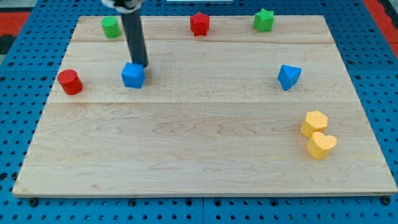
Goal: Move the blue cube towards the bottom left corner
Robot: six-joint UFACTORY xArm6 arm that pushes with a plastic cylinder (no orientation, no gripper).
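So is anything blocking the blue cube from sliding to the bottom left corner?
Nothing visible. My tip sits right behind the blue cube, at its upper right. The red cylinder is off to the view's left, beside that path, not in it.

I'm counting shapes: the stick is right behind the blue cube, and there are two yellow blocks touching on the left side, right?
Not quite: the two yellow blocks touch on the view's right, not the left, as the camera view shows. My tip is indeed just behind the blue cube.

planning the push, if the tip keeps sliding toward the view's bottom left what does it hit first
Most likely the blue cube: my tip sits just off its upper right side, touching or nearly so. Beyond the cube, the board looks free toward that corner; the red cylinder lies off that line.
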